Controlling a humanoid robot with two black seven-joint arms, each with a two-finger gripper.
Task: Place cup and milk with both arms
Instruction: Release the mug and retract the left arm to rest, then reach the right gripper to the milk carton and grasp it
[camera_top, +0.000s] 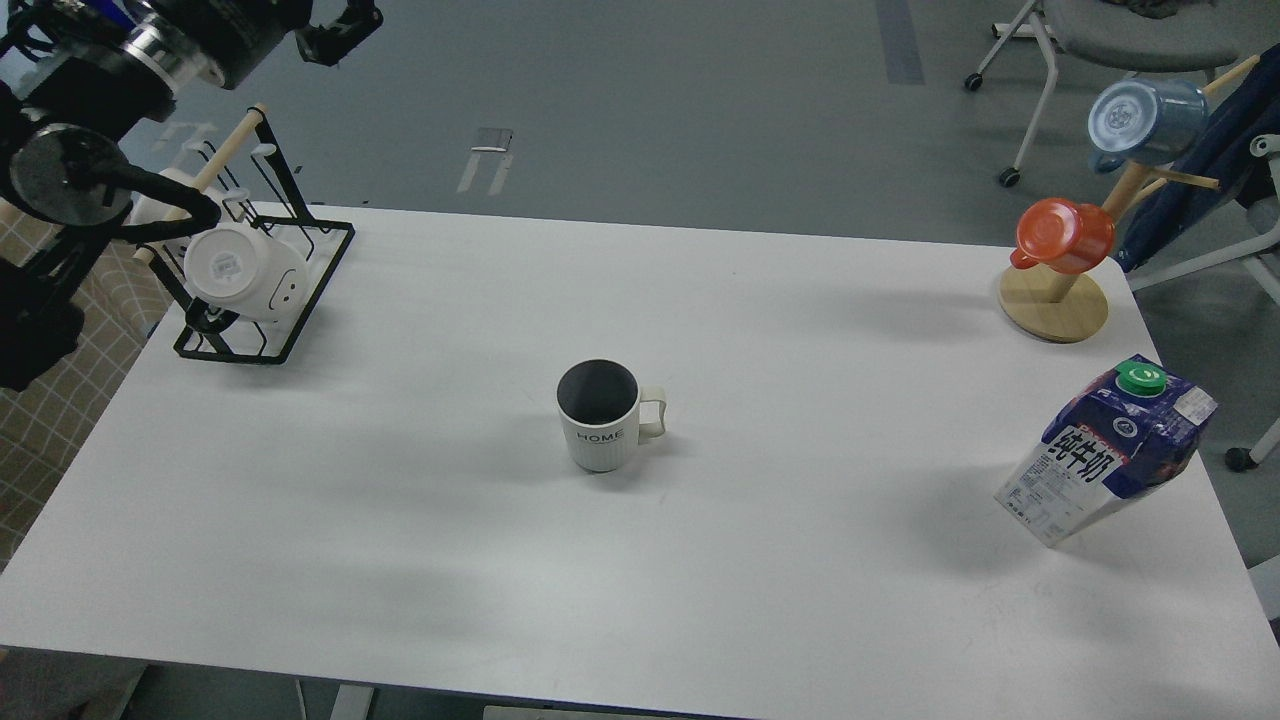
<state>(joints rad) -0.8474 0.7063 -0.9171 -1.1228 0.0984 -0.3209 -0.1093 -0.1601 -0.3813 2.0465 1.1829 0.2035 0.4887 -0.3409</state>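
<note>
The left arm enters at the upper left corner, and its black two-finger left gripper (340, 30) hangs above the grey floor, beyond the far edge of the white counter (640, 560); it looks small and dark here, so I cannot tell whether its fingers are spread or closed, and nothing shows between them. The right arm is out of sight. Below the left arm, at the counter's far left corner, sits a black wire rack with wooden pegs (290, 290), carrying a plain white mug with a smiley face (245, 272) tipped on its side. Well to the right of that rack, near the middle of the counter, stands the off-white ribbed cup with a dark grey inside (600, 415), upright, its handle pointing right and "HOME" facing the camera. Far right of the cup, near the counter's right edge, stands the dark blue and white milk carton with a green screw cap (1110, 450). Behind the milk, a wooden peg stand (1055, 300) holds an orange cup (1065, 235) and a blue cup (1145, 120).
</note>
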